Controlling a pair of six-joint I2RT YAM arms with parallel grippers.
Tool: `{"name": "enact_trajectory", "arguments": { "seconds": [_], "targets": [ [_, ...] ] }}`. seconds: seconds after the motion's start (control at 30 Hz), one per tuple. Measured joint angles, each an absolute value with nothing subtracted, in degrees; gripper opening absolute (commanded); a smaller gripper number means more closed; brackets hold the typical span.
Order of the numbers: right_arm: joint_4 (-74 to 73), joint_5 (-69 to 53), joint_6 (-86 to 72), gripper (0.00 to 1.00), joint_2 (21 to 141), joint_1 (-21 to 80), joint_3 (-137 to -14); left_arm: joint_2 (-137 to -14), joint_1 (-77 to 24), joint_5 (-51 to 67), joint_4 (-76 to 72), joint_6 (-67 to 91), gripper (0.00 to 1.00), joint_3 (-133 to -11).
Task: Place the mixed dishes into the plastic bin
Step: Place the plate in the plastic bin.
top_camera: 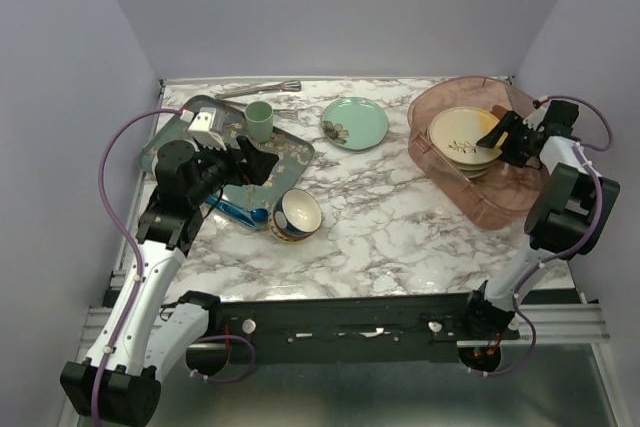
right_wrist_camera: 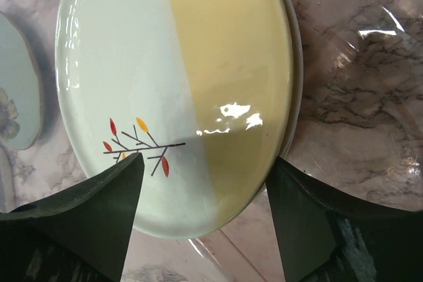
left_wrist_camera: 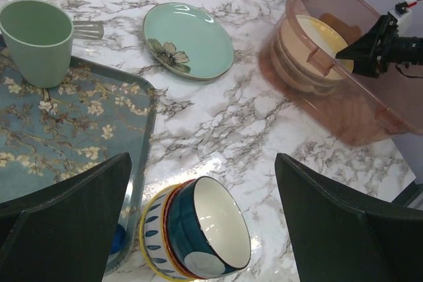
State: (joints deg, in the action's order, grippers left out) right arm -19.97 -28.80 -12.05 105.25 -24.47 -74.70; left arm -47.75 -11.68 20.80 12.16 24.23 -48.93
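In the plastic bin (top_camera: 500, 202), at the far right of the desk (top_camera: 400, 217): a stack of plates, topped by the yellow-and-cream plate (right_wrist_camera: 178, 64) with its sprig. Just above it, the right gripper (right_wrist_camera: 205, 163), released, fingers wide apart, grasping nothing. Outside the bin, on bare marble: the mint green plate (top_camera: 355, 122) and, just beside the floral tray (top_camera: 288, 150), the patterned bowl (top_camera: 296, 214). Above tray edge and bowl, the left gripper (left_wrist_camera: 201, 160), likewise spread wide and empty

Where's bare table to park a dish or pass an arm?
Free: the mid-table marble bordered by the bowl, mint plate and bin; also the near strip right of the bowl, up to the bin. Crowded: left side, with tray, cup and left gripper; the bin holds stacked plates.
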Motion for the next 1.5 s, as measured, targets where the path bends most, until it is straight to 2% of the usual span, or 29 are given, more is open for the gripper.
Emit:
{"name": "enact_trajectory", "arguments": {
  "seconds": [1.03, 1.5],
  "targets": [
    [-22.9, -25.2, -6.3, 0.87, 105.3, -23.7, -76.4, -46.9, -11.3, 20.8, 12.1, 24.3, 0.99, -48.7],
    [-23.6, -28.1, -1.6, 0.87, 88.0, -22.5, -75.0, -46.5, -11.2, 20.6, 12.2, 24.2, 0.99, -48.6]
  ]
}}
